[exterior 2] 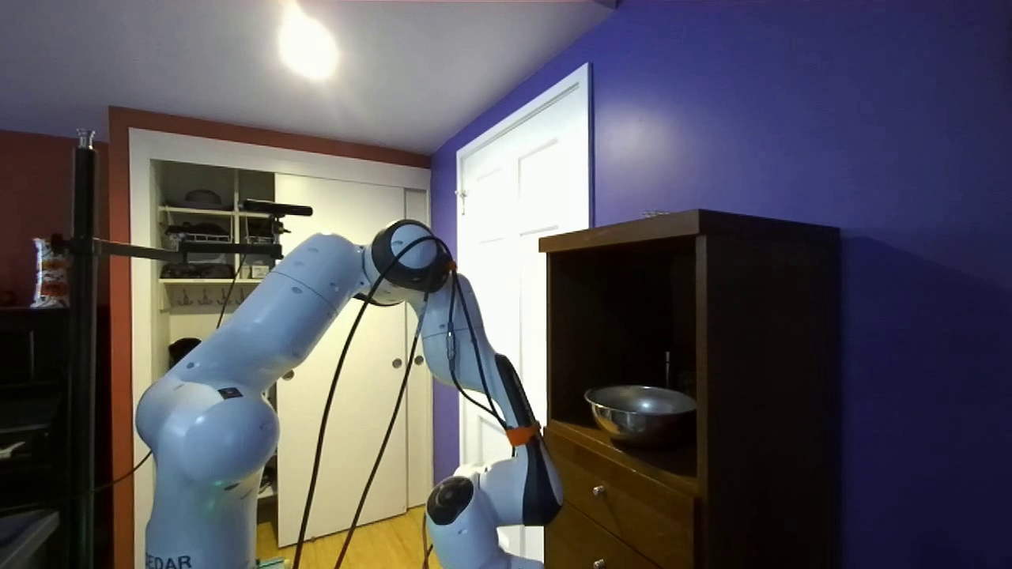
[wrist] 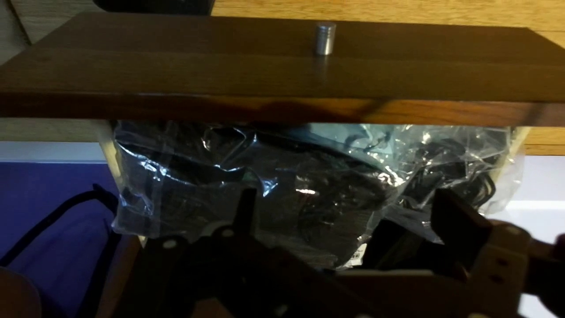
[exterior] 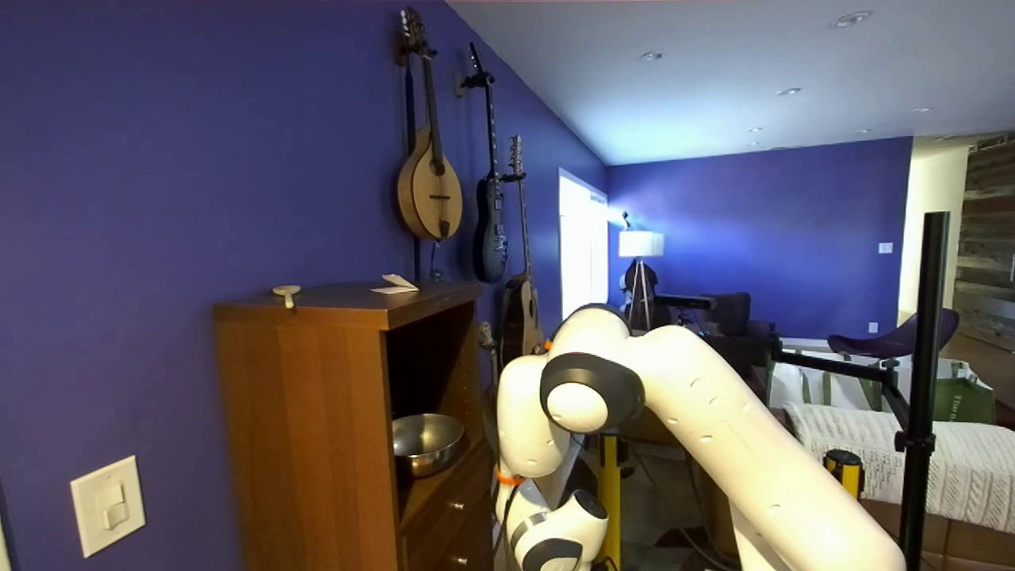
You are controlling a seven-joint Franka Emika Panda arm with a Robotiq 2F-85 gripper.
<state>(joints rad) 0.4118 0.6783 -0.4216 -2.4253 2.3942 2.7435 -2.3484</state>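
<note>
My gripper (wrist: 351, 210) is open, with its two dark fingers wide apart in the wrist view. Nothing is seen held between them. Below them is an open drawer with a dark brown wooden front (wrist: 212, 73) and a small silver knob (wrist: 325, 39). Clear plastic bags (wrist: 282, 185) holding dark items and cables fill the drawer. A small white label (wrist: 356, 255) shows among them. Whether the fingers touch the bags cannot be told. The gripper and this open drawer are out of frame in both exterior views.
A brown cabinet (exterior: 301, 428) (exterior 2: 767, 379) stands against the purple wall. A metal bowl (exterior: 432, 448) (exterior 2: 636, 423) sits on its open shelf, above drawers. Guitars (exterior: 432, 194) hang on the wall. A black pole (exterior: 924, 381) (exterior 2: 83, 332) stands beside the arm. Cables (exterior 2: 336, 395) hang from the arm.
</note>
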